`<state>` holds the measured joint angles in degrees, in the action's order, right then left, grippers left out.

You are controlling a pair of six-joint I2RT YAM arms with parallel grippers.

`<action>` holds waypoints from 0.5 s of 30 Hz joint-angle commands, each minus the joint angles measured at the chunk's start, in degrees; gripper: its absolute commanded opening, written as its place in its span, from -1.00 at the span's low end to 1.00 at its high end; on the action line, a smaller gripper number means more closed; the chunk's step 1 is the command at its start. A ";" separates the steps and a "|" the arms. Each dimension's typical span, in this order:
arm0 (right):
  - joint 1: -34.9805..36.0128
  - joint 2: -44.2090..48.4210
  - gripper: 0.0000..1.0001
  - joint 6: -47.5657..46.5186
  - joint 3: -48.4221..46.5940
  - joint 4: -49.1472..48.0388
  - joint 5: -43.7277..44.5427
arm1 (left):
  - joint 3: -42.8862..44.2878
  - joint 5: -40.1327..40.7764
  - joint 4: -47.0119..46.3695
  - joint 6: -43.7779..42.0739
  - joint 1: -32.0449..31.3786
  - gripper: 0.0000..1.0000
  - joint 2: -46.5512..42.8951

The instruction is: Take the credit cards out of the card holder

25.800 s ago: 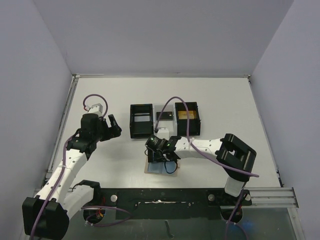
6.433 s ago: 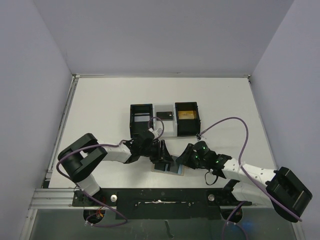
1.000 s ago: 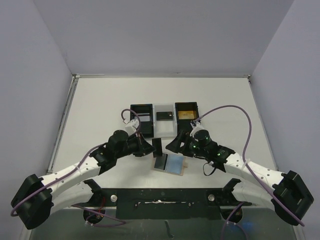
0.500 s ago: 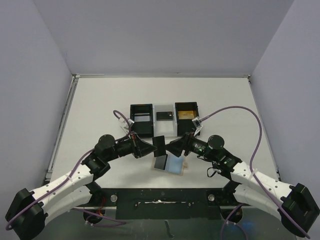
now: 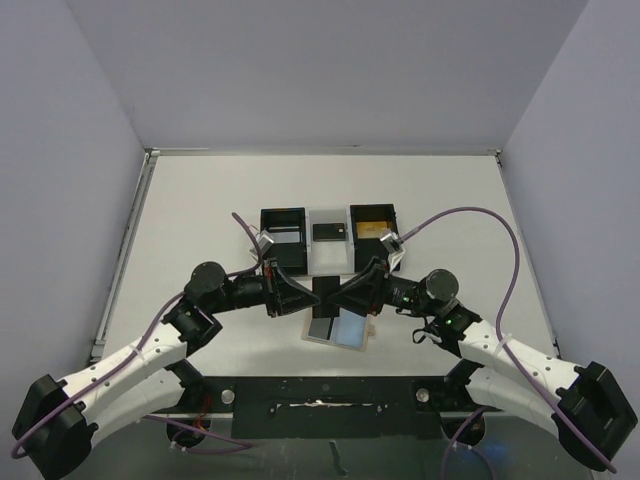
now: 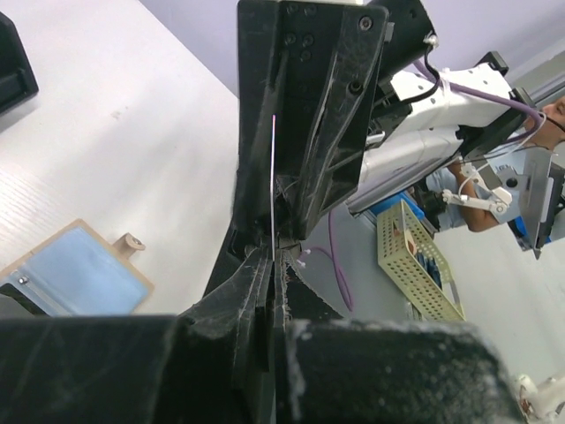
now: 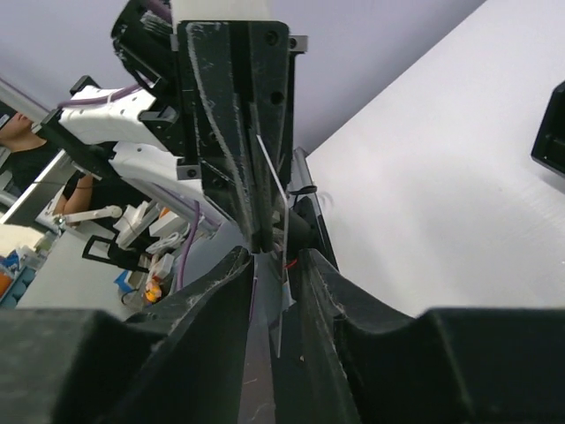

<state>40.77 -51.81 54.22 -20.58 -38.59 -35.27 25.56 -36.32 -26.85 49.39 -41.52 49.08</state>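
The card holder (image 5: 352, 328) lies open and flat on the table, blue-grey panels up; it also shows at the lower left of the left wrist view (image 6: 79, 270). Above it a dark credit card (image 5: 326, 293) hangs in the air. My left gripper (image 5: 309, 295) is shut on the card's left edge, which shows edge-on as a thin line (image 6: 272, 181). My right gripper (image 5: 342, 293) faces it from the right. Its fingers stand on either side of the card's thin edge (image 7: 274, 190), with a gap still visible on the left side.
A black three-compartment tray (image 5: 283, 262) stands just behind the grippers. A dark card (image 5: 329, 232) lies in its white middle bay and a yellow one (image 5: 373, 230) in the right bay. Purple cables loop over both arms.
My left gripper has carried the card a little to the right, above the holder. The right gripper has come in from the right and narrowed its jaws around the card.
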 commanded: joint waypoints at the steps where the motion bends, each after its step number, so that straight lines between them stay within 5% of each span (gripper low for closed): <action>1: -1.00 -0.56 -0.53 3.25 -2.36 -9.50 -4.88 | 3.40 -3.41 -3.57 0.50 0.30 -1.00 0.56; 4: -1.13 -1.46 -0.81 4.93 -2.02 -12.68 -5.94 | 3.46 -2.99 -3.47 0.54 0.30 -1.00 0.42; 9: -2.89 -0.17 -0.95 5.70 -0.31 -13.73 -4.38 | 4.81 4.06 8.14 -3.44 0.72 0.34 -2.20; 15: -6.87 2.43 -0.99 6.77 2.48 -13.40 -3.72 | 6.87 28.54 28.16 -6.76 1.11 0.41 -10.82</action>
<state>35.90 -51.46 60.10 -19.42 -48.05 -39.44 27.99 -25.96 -11.75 45.71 -40.86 43.62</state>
